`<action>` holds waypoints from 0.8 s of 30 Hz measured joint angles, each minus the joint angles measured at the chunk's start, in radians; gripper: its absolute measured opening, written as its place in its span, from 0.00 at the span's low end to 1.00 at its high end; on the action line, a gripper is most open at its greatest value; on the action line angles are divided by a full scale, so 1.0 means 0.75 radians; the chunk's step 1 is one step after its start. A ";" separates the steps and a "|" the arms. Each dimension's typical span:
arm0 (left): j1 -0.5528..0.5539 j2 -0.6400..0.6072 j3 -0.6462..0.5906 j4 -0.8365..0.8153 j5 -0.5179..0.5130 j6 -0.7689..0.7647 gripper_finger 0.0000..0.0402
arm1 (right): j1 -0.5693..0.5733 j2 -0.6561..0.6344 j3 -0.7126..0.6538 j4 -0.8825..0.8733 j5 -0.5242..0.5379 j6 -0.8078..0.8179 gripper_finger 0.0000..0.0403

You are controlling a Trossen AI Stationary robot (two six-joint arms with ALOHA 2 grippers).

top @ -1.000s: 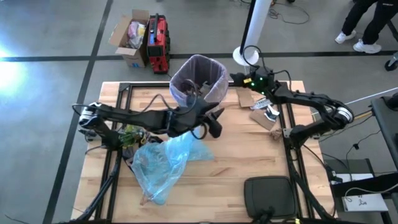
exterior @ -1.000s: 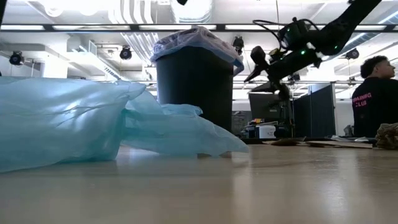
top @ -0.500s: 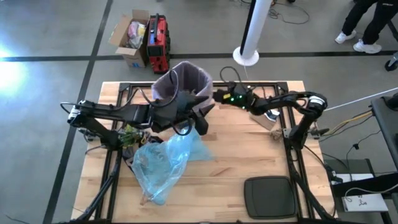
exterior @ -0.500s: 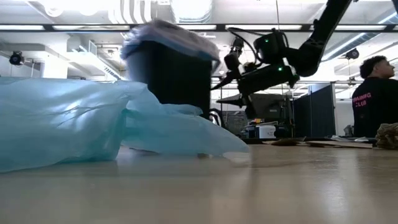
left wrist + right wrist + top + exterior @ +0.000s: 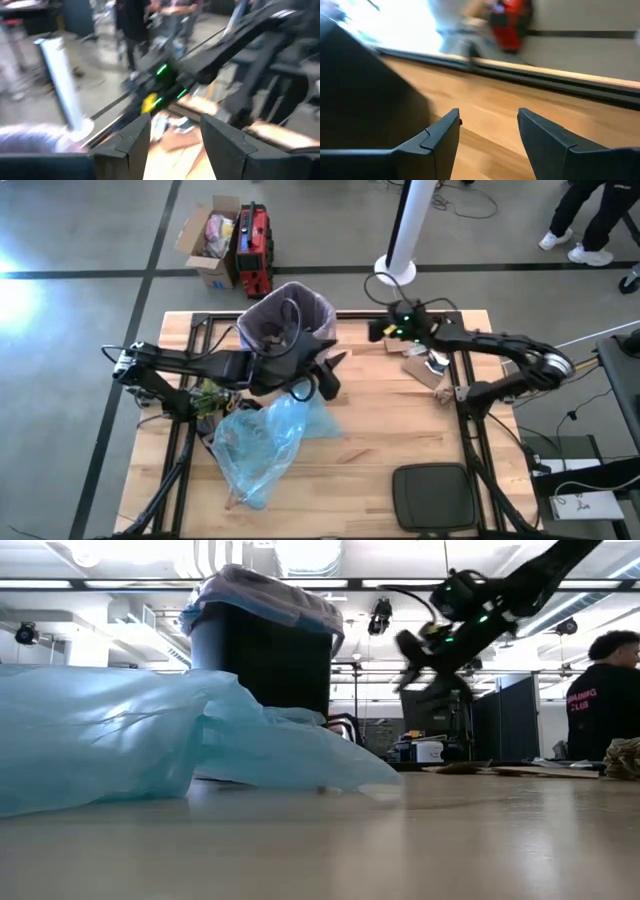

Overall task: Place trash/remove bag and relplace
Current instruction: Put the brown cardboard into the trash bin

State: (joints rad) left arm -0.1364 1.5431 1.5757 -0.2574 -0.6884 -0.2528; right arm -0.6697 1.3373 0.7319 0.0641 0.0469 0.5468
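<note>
The black bin [image 5: 290, 320] stands at the table's far middle, and the pale pink-lavender bag [image 5: 265, 595] is folded over its rim. My left gripper [image 5: 330, 372] is level beside the bin's near right side, open, nothing between its fingers [image 5: 172, 135]. My right gripper [image 5: 375, 330] hangs in the air right of the bin, open and empty [image 5: 487, 125]; it is blurred in the low view [image 5: 408, 648]. Brown paper and cardboard trash [image 5: 415, 352] lies on the table under my right arm. A light blue plastic bag [image 5: 265, 438] lies crumpled on the table's near left.
A dark pad [image 5: 435, 495] lies at the table's near edge. Small scraps [image 5: 210, 395] sit under my left arm. Beyond the far edge are a cardboard box [image 5: 208, 235], a red case [image 5: 255, 250] and a white pillar [image 5: 410, 225]. A person [image 5: 605, 690] sits beyond the table's right side.
The bin has slid toward the table's left, rocking on the way. My right gripper reached left toward the bin, then drew back toward the right and rose. My left gripper has shifted left along with the bin.
</note>
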 joint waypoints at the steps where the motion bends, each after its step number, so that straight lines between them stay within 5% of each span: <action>1: 0.000 -0.024 -0.001 -0.074 -0.034 -0.043 0.41 | -0.026 -0.049 0.000 -0.104 0.009 -0.035 0.48; 5: 0.039 -0.166 -0.001 -0.438 -0.143 -0.335 0.44 | -0.128 -0.159 -0.006 -0.393 0.014 -0.112 0.54; 9: 0.126 -0.284 0.001 -0.809 -0.152 -0.587 0.45 | -0.179 -0.143 -0.034 -0.431 0.012 -0.116 0.64; 17: 0.204 -0.532 -0.001 -1.133 -0.243 -0.655 0.47 | -0.180 0.068 -0.063 -0.423 0.145 -0.092 0.87; 24: 0.257 -0.697 -0.011 -1.379 -0.295 -0.803 0.48 | -0.180 0.311 -0.063 -0.303 0.204 0.056 0.92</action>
State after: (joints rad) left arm 0.0564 1.0200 1.5672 -1.2913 -0.9100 -0.8554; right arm -0.8050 1.5702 0.6843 -0.1633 0.2001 0.5885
